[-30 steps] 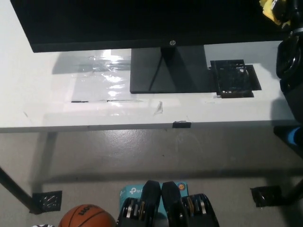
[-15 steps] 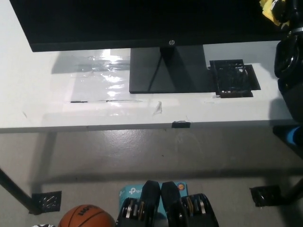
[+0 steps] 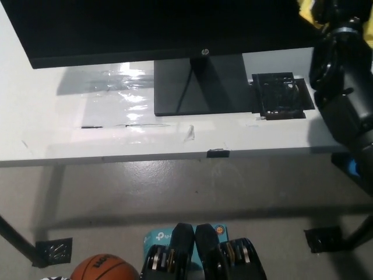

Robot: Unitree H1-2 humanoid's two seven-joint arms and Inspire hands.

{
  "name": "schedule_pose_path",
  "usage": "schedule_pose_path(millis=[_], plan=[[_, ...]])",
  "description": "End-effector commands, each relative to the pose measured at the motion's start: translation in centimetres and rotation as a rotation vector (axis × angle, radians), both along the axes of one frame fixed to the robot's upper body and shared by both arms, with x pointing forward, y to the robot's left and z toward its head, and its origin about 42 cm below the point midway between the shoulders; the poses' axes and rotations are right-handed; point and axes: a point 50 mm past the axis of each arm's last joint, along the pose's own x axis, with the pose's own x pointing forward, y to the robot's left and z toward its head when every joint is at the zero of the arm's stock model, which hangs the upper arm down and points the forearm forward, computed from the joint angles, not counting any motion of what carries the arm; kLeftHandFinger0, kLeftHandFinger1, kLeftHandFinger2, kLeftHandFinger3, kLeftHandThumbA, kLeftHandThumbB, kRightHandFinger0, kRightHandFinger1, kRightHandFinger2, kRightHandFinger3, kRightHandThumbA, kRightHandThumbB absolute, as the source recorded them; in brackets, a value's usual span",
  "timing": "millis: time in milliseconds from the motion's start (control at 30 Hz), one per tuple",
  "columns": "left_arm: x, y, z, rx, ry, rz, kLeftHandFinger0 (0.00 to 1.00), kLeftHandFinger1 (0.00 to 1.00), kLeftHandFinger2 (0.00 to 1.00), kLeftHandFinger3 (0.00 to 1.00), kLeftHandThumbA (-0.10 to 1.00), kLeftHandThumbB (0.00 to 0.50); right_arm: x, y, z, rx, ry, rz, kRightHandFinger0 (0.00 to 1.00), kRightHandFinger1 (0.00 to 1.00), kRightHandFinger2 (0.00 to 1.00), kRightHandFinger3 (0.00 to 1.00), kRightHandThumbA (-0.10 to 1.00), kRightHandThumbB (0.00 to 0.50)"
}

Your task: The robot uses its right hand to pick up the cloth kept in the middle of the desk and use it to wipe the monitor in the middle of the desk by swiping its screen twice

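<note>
Your black right hand (image 3: 335, 14) is reaching up at the top right corner, holding a yellow cloth (image 3: 307, 11) that is bunching just left of it, against the upper right part of the monitor (image 3: 157, 26). The black arm is running down the right edge from it, over the white desk (image 3: 46, 116). Below and left of the hand, the monitor's stand base (image 3: 201, 87) is resting beside a dark square patch (image 3: 280, 96).
</note>
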Motion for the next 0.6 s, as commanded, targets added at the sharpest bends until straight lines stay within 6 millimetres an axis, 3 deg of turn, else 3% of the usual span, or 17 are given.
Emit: schedule_pose_path(millis=[0, 33, 100, 233, 267, 333, 400, 433, 467, 500, 567], plan=[[0.6, 0.1, 0.9, 0.010, -0.025, -0.026, 0.54, 0.56, 0.73, 0.84, 0.44, 0.338, 0.1, 5.5, 6.2, -0.019, -0.100, 0.072, 0.00, 0.00, 0.12, 0.20, -0.10, 0.194], [0.6, 0.1, 0.8, 0.007, -0.023, -0.021, 0.54, 0.56, 0.72, 0.84, 0.43, 0.346, -0.1, 5.9, 6.2, -0.015, -0.102, 0.086, 0.00, 0.00, 0.18, 0.22, -0.10, 0.218], [0.6, 0.1, 0.8, 0.005, -0.016, -0.019, 0.56, 0.57, 0.74, 0.85, 0.43, 0.341, -0.1, 7.1, 6.1, -0.008, -0.080, 0.111, 0.00, 0.01, 0.25, 0.28, -0.10, 0.194], [0.7, 0.1, 0.8, 0.001, -0.012, -0.015, 0.57, 0.57, 0.73, 0.85, 0.42, 0.342, -0.5, 9.2, 5.8, -0.024, -0.067, 0.143, 0.00, 0.00, 0.21, 0.24, -0.10, 0.153], [0.7, 0.0, 0.7, 0.004, -0.010, -0.018, 0.57, 0.58, 0.73, 0.85, 0.43, 0.348, -0.7, 10.0, 5.7, -0.026, -0.064, 0.159, 0.00, 0.02, 0.27, 0.27, -0.10, 0.169], [0.9, -0.1, 0.9, 0.011, -0.008, -0.018, 0.57, 0.57, 0.73, 0.85, 0.42, 0.347, -0.9, 10.9, 5.5, -0.027, -0.062, 0.171, 0.00, 0.00, 0.23, 0.28, -0.10, 0.165], [0.9, -0.1, 0.9, 0.005, -0.011, -0.014, 0.54, 0.55, 0.71, 0.84, 0.40, 0.344, -1.0, 12.3, 5.3, -0.022, -0.058, 0.178, 0.00, 0.00, 0.23, 0.39, -0.10, 0.158], [0.8, -0.1, 1.0, 0.005, -0.007, -0.010, 0.53, 0.55, 0.71, 0.84, 0.39, 0.338, -1.0, 12.8, 5.2, -0.011, -0.050, 0.186, 0.00, 0.00, 0.25, 0.36, -0.10, 0.116], [0.9, 0.0, 0.9, 0.011, -0.009, -0.017, 0.52, 0.54, 0.70, 0.84, 0.42, 0.336, -1.1, 13.8, 5.2, -0.029, -0.025, 0.207, 0.00, 0.00, 0.29, 0.41, -0.10, 0.085], [0.9, 0.1, 0.9, 0.022, -0.015, -0.026, 0.50, 0.54, 0.70, 0.83, 0.45, 0.345, -1.3, 14.5, 5.1, -0.008, -0.028, 0.215, 0.00, 0.00, 0.28, 0.30, -0.10, 0.134], [0.9, 0.1, 1.0, 0.012, -0.022, -0.029, 0.50, 0.55, 0.71, 0.82, 0.43, 0.334, -1.6, 15.0, 4.9, 0.008, -0.026, 0.233, 0.00, 0.01, 0.32, 0.25, -0.10, 0.143]])
